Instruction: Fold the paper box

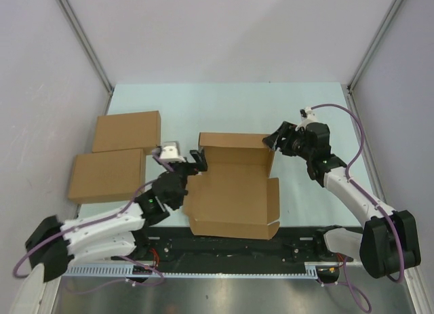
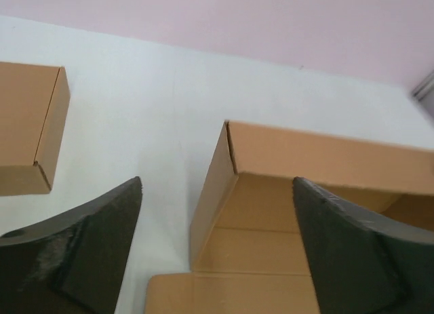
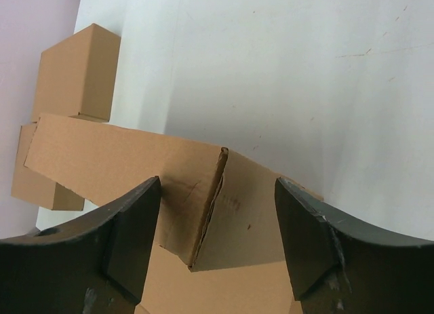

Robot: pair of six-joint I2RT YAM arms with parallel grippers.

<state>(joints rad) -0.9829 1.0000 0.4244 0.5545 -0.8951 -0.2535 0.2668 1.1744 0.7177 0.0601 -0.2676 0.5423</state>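
**A:** Box (image 1: 234, 192) sitting mid-bench (image 1: 305, 110), far flap standing up, side walls raised.

**B:** Pincers?

**A:** Left pincer (image 2: 217, 192) gaping wide at the far left corner, holding nothing. Right pincer (image 3: 217, 185) also gaping, straddling the far right corner fold, apparently not gripping.

**B:** Doing this step well?

**A:** Judging they're squaring the rear corners. Both sides should be closing together on the crease, not the free edge, so the wall isn't skewing.

**B:** Surroundings?

**A:** Bench looking pale, smooth, faintly scuffed. Two finished boxes (image 1: 125, 131) lying at the left, apart from the work. Plain pale walls (image 1: 237, 29) enclosing three sides.
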